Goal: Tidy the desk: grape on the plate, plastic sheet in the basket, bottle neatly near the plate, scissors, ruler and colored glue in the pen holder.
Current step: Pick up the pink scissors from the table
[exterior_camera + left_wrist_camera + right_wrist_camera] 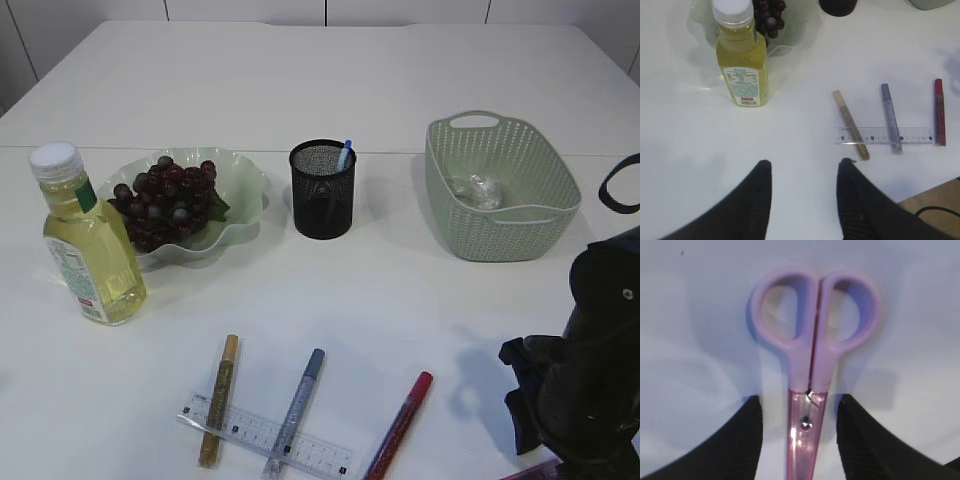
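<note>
At the surface's (400,80) near right corner, the pink scissors (810,370) lie closed between the right gripper's (799,440) parted fingers, untouched by either. The left gripper (802,200), also spread, hovers empty near the front edge.

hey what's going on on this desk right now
A two-armed robot is tidying it. The right gripper is down over the purple scissors, its fingers open on either side of the blades, apparently about to grasp them. The left gripper hangs open and empty above the table. The grapes sit on the plate, the bottle stands beside it, and the plastic sheet lies in the basket. The ruler and three glue pens still lie loose.
</note>
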You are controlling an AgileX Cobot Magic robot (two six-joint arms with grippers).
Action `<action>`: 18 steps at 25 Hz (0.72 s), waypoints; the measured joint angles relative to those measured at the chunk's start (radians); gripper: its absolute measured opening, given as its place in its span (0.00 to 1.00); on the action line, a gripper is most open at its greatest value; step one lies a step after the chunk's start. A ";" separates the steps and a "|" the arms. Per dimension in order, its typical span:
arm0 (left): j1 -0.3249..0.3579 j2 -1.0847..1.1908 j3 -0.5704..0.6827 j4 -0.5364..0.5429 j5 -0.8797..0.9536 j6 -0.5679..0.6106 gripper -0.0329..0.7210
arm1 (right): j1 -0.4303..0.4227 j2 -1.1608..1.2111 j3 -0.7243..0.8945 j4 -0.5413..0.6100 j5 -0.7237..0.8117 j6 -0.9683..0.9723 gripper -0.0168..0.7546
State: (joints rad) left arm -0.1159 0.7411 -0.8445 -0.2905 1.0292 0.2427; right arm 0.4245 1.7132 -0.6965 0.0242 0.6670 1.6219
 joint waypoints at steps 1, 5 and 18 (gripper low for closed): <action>0.000 0.000 0.000 0.000 0.000 0.000 0.46 | 0.000 0.000 0.000 0.005 0.000 0.000 0.52; 0.000 0.000 0.000 0.000 0.000 0.000 0.46 | 0.000 0.000 0.000 0.027 0.000 0.002 0.52; 0.000 0.000 0.000 0.000 -0.002 0.000 0.46 | 0.000 0.005 0.000 0.031 0.006 0.001 0.52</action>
State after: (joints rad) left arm -0.1159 0.7411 -0.8445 -0.2905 1.0270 0.2427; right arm 0.4245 1.7182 -0.6965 0.0552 0.6727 1.6224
